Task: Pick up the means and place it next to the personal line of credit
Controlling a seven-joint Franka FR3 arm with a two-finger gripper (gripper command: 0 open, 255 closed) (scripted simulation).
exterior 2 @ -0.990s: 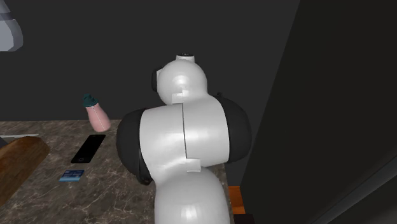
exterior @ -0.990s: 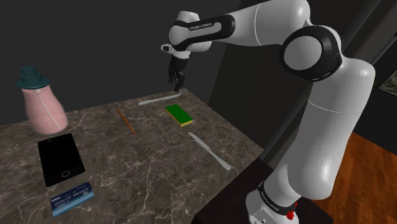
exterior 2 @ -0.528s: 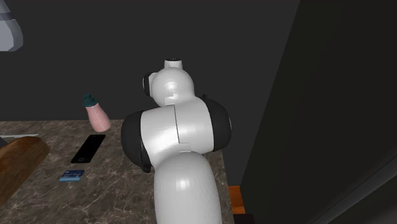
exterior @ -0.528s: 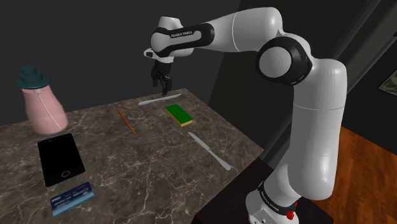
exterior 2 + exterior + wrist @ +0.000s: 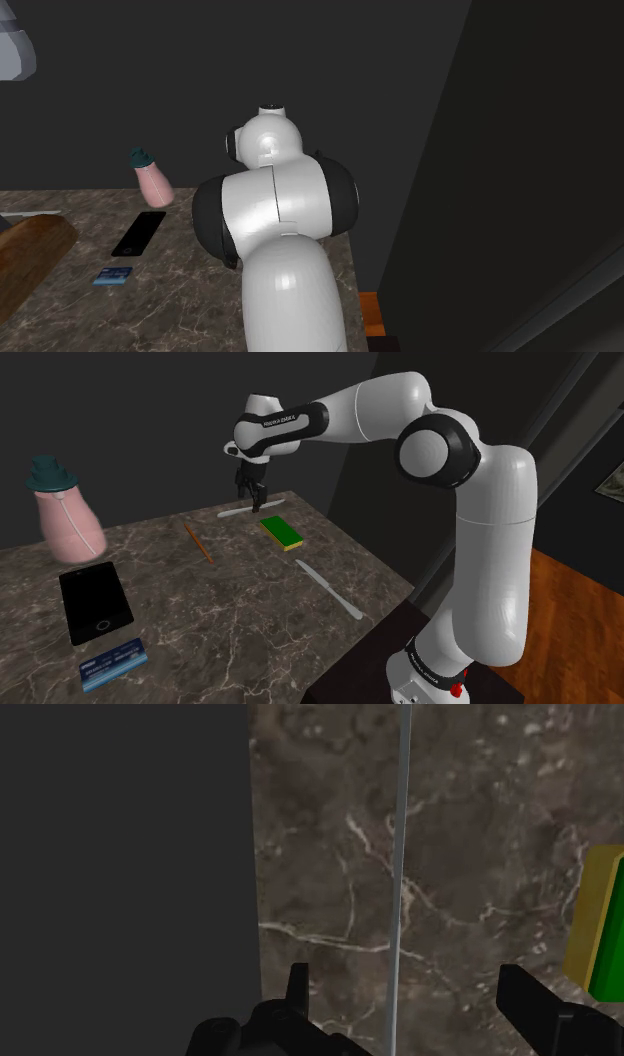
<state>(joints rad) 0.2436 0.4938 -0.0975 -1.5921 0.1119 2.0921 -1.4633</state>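
Shoulder view: we are logging the approach step. The gripper (image 5: 255,501) is hanging fingers-down just above the pale slim utensil (image 5: 250,509), which is lying at the far edge of the marble table (image 5: 250,622), near the green sponge (image 5: 281,533). The blue card (image 5: 113,663) is lying well apart, at the near corner by the black tablet (image 5: 94,602).

Second exterior view: the arm (image 5: 285,240) is blocking the far edge. We are noting the blue card (image 5: 112,276) near the black tablet (image 5: 139,232).

Wrist view: the fingers (image 5: 525,999) are standing wide apart, holding nothing, straddling the pale slim utensil (image 5: 401,854) without touching it. We are judging the next move to be a straight descent, then closing across the thin shaft. Being so flat, it may be hard to pinch.
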